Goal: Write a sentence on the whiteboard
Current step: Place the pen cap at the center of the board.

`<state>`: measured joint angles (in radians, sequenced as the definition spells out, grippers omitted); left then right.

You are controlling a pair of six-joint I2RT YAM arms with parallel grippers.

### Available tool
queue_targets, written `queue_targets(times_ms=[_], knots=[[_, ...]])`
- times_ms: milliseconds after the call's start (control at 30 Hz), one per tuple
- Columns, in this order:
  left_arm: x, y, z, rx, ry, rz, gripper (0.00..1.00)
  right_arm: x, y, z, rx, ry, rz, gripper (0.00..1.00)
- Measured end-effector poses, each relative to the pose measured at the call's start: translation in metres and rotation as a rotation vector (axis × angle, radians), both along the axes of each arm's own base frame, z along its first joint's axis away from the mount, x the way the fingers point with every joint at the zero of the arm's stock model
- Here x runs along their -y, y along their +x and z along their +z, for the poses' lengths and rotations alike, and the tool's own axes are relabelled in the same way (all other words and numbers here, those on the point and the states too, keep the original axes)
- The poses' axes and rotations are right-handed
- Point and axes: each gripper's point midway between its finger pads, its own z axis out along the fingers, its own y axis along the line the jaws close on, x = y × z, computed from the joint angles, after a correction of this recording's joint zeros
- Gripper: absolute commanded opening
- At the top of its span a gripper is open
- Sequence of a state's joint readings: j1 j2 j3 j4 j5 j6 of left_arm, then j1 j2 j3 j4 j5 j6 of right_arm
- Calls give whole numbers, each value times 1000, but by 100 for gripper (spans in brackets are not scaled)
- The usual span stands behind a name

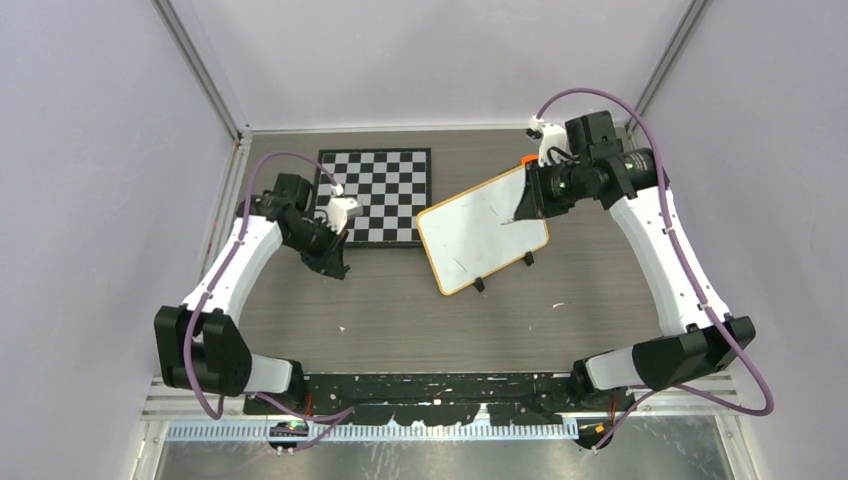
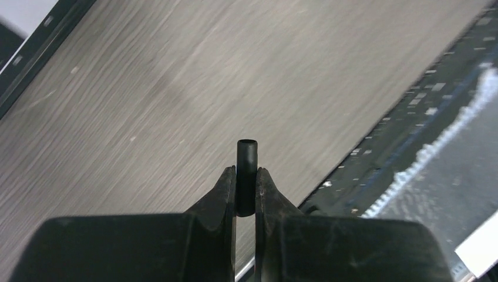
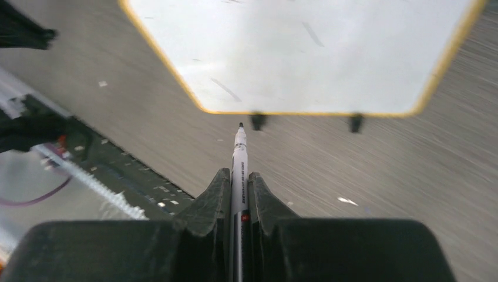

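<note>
**Pen Poised at Whiteboard, Contact Unclear**

The small white rectangular whiteboard with a yellow-orange rim (image 1: pixel 482 232) lies on the grey wood-grain bench (image 1: pixel 400 320), right of centre and turned at an angle. Two small black feet show along its near edge. Its left corner comes up against the black-and-white checkered chessboard (image 1: pixel 375 195); the overhead view does not settle whether the two touch. A few faint dark strokes mark the white surface, too thin to read as letters.

The right jaws are over the board's far right part, pinching a slim white marker pen with a dark tip (image 3: pixel 239 158). From the right wrist camera, the tip points toward the board's rim just left of the left-hand foot, but the view is smeared and does not show whether the tip meets anything. Print on the barrel is illegible. In the overhead view the pen's tip end shows against the white board, and a small orange object (image 1: pixel 530 158) peeks out behind the dark wrist, mostly hidden.

The left jaws, above bare bench just off the chessboard's near left corner, are pressed onto a short black tube with an open outer end (image 2: pixel 247 161). Its lower end shows between them.
</note>
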<state>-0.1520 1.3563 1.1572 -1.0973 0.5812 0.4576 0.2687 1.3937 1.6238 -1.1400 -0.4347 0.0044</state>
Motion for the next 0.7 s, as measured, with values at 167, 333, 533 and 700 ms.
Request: queue_targets(times_ms=[167, 333, 533, 700], knots=[[-42, 16, -42, -40, 188, 79, 0, 45, 1, -9, 8, -186, -146, 0], [-85, 26, -83, -100, 306, 161, 0, 71, -4, -3, 70, -253, -208, 0], [-122, 33, -116, -109, 426, 238, 0, 77, -1, 7, 159, -230, -283, 0], [-134, 40, -131, -94, 457, 265, 9, 83, 4, 13, 192, -242, -322, 0]])
